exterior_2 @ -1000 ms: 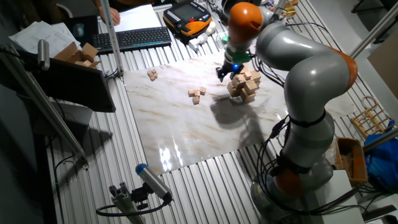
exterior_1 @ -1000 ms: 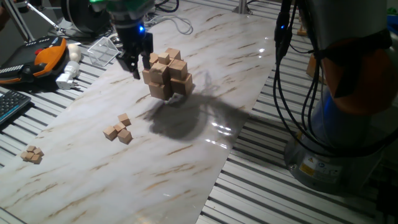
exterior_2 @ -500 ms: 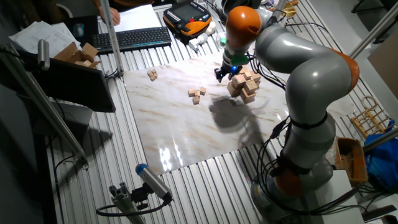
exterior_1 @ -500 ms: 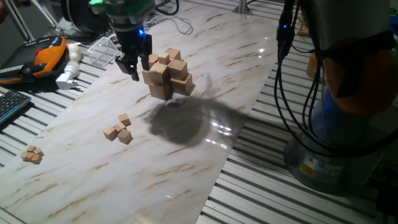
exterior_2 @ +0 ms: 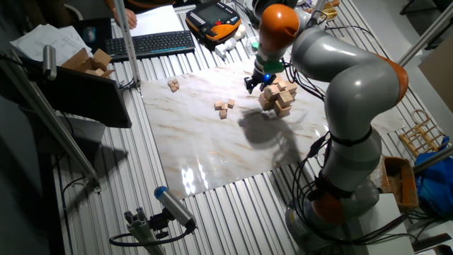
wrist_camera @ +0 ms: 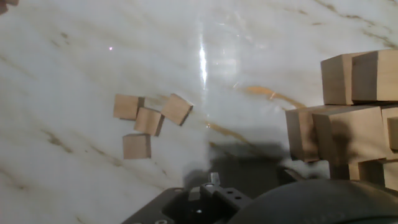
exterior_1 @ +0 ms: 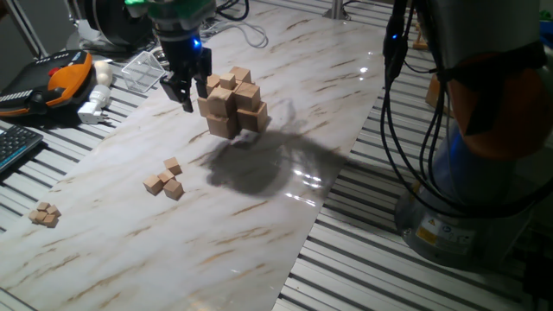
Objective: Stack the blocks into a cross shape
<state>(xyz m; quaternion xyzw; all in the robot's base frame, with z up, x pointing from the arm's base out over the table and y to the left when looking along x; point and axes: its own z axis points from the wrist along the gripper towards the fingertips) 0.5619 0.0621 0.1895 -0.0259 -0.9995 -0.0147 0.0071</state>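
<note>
The claw [exterior_1: 186, 93] hangs above the marble board [exterior_1: 285, 130], just beside the block stack [exterior_1: 233, 104] at the stack's 9 o'clock in one fixed view. Its dark fingers [exterior_1: 177, 89] point down and appear to stand a little apart with nothing seen between them, but how wide the gap is I cannot tell, and the hand view shows only the dark body of the hand at the bottom edge, not the tips. A blue light glows on the wrist above. The stack, the cross shape, is a chunky cluster of light wooden cubes in tiers, with smaller cubes on top; it sits on the board beside the arm's dark shadow. In the hand view its cubes [wrist_camera: 348, 124] fill the right edge at 3 o'clock. Well apart from it, at about 7 o'clock in that fixed view, four loose blocks [exterior_1: 166, 180] lie close together on the board; in the hand view they [wrist_camera: 147, 121] show at 9 o'clock. A second small group of blocks [exterior_1: 43, 213] lies near the board's corner. Beyond the board rest an orange handset [exterior_1: 60, 76] and a keyboard [exterior_2: 152, 44].
</note>
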